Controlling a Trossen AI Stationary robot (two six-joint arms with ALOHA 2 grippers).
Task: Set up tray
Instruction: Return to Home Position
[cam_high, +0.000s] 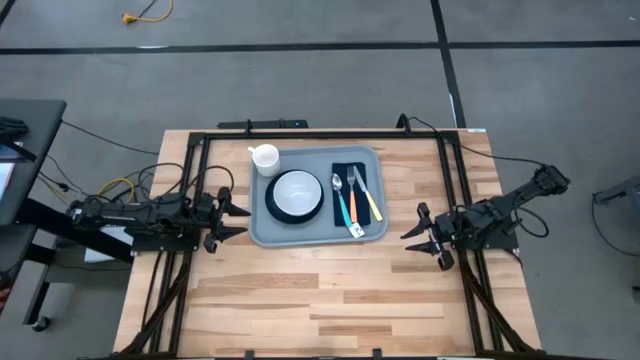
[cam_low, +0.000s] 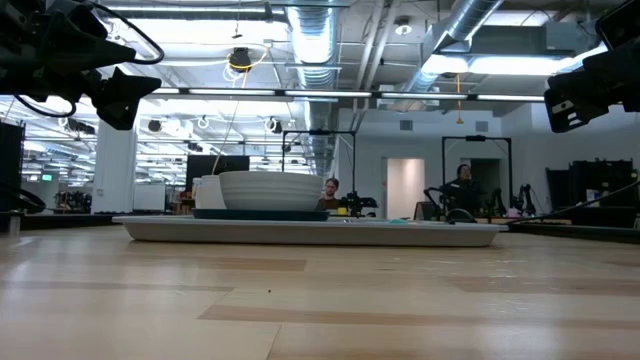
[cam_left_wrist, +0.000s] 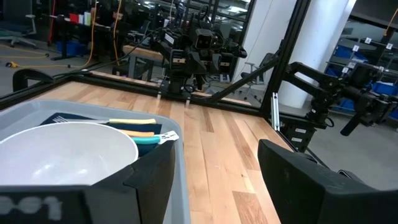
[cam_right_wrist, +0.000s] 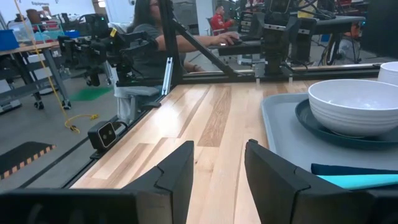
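Tray (cam_high: 300, 238) at 3 o'clock of left gripper (cam_high: 243, 221), just beside; 9 o'clock of right gripper (cam_high: 414, 222), farther. Both released, empty.

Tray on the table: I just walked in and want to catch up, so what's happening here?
Nothing is being handled. The large flat grey-blue plastic tray sits between the arms, holding a white bowl on a dark teal round plate, a white mug at one corner, and a dark navy folded napkin bearing a turquoise-handled spoon, orange-handled fork and yellow-handled knife. The left hand and right hand are open and empty, one beside each end of the tray.
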